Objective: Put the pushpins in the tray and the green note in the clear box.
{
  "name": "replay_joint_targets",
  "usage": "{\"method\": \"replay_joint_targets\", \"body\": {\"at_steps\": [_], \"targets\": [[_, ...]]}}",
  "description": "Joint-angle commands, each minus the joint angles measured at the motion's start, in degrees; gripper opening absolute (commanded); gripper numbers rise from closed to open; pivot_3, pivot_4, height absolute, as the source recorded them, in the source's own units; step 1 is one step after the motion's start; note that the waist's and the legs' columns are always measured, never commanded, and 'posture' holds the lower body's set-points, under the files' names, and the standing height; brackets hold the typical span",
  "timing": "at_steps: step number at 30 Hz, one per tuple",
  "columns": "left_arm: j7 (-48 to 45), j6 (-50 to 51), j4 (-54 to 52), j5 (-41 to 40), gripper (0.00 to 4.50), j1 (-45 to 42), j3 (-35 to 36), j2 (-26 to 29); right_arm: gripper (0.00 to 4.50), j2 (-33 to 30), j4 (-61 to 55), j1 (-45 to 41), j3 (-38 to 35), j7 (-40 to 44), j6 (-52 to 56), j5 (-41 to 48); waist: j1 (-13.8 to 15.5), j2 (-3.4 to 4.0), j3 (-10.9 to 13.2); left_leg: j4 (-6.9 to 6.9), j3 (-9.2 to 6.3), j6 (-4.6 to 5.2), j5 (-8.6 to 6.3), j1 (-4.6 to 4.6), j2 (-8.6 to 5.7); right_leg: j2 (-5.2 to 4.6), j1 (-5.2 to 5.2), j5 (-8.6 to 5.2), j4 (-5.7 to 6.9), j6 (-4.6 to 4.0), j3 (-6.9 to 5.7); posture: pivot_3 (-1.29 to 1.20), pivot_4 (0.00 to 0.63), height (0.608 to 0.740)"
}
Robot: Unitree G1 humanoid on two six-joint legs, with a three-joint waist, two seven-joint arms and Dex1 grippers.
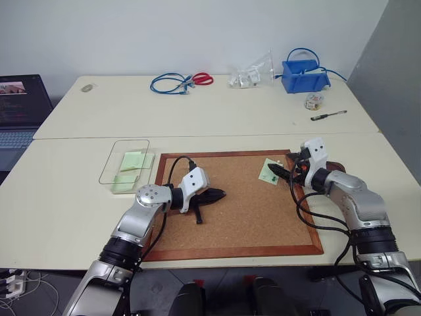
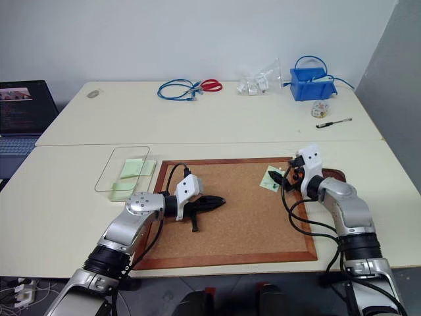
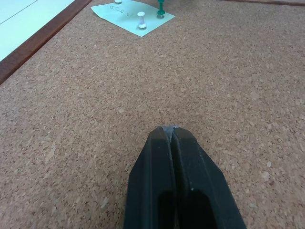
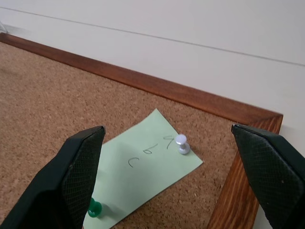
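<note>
The green note (image 4: 138, 171) lies on the cork board (image 1: 243, 217) near its far right corner, with handwriting on it. Three pushpins stick in it: two whitish ones (image 4: 182, 143) and a green one (image 4: 94, 209). My right gripper (image 1: 279, 170) is open, low over the note, its fingers either side of it. The dark brown tray (image 2: 334, 175) sits just right of the board, partly hidden by my right wrist. My left gripper (image 1: 220, 194) is shut and empty over the middle of the board. The clear box (image 1: 126, 161) stands left of the board with pale green sheets inside.
At the table's far side lie a blue bin (image 1: 304, 76), a clear plastic bag (image 1: 253, 74), red scissors (image 1: 202, 79) and a blue cable (image 1: 170, 83). A pen (image 1: 328, 115) and a small roll (image 1: 314, 101) lie at the right. A laptop (image 1: 20, 105) sits far left.
</note>
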Motion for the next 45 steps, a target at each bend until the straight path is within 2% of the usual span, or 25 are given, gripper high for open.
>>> {"method": "replay_joint_targets", "body": {"at_steps": [1, 3, 8, 18, 27, 36, 45], "targets": [[-1.8, 1.7, 1.9, 2.2, 0.01, 2.3, -3.4, 1.0, 4.5, 1.0, 1.7, -2.0, -0.5, 0.0, -3.2, -1.0, 0.0, 0.0, 0.0, 0.0, 0.0, 0.0, 0.0, 0.0, 0.0, 0.0, 0.0, 0.0, 0.0, 0.0, 0.0, 0.0, 0.15, 0.74], [-2.0, 2.0, 1.7, 2.0, 0.01, 2.0, -3.4, 1.0, 4.5, 1.5, 3.2, -2.3, -0.4, 0.1, -4.0, -1.6, -0.1, 0.0, 0.0, -0.01, 0.01, 0.0, 0.0, 0.01, 0.0, 0.0, 0.0, 0.0, 0.0, 0.0, 0.0, 0.0, 0.15, 0.74], [-2.3, 2.2, 0.8, 1.7, 0.0, 2.4, -3.4, 1.3, 3.75, 1.9, 5.4, -2.7, -0.6, 0.8, -5.6, -2.1, 0.0, 0.0, 0.0, -0.01, 0.0, 0.0, 0.0, 0.0, 0.0, 0.0, 0.0, 0.0, 0.0, 0.0, 0.0, 0.0, 0.15, 0.74], [-2.5, 2.8, -0.3, 1.6, 0.0, 3.3, -3.6, 1.9, 1.61, 1.6, 5.5, -1.6, -0.1, 2.2, -6.5, -2.5, -0.1, 0.0, 0.0, -0.02, 0.01, 0.0, 0.0, 0.01, 0.01, 0.01, 0.0, 0.0, -0.01, 0.0, 0.0, 0.0, 0.15, 0.74], [-2.9, 2.6, 1.3, 2.0, 0.0, 1.9, -3.3, 1.8, 0.02, 1.2, 5.6, -0.5, 1.5, 3.9, -9.2, -4.6, 0.0, 0.0, 0.0, -0.02, 0.0, 0.0, 0.0, 0.01, 0.0, 0.01, 0.0, 0.0, -0.02, 0.0, -0.01, 0.0, 0.15, 0.74], [-3.4, 3.3, 0.5, 2.1, 0.0, 2.6, -3.8, 2.4, 0.02, 1.8, 4.9, -0.9, 0.1, 2.9, -8.9, -4.5, -0.1, 0.0, 0.0, -0.03, 0.0, 0.0, 0.0, 0.02, 0.02, 0.02, 0.0, 0.0, -0.02, 0.0, 0.0, 0.0, 0.15, 0.74], [-4.0, 4.7, 0.0, 2.4, 0.0, 3.1, -4.5, 3.3, 0.02, 0.5, -3.0, -1.2, -1.5, 3.2, -5.2, -2.9, -0.1, 0.0, 0.0, -0.06, 0.01, 0.0, 0.0, 0.01, 0.02, 0.02, -0.03, 0.0, -0.02, 0.0, 0.01, 0.0, 0.15, 0.74]]}}
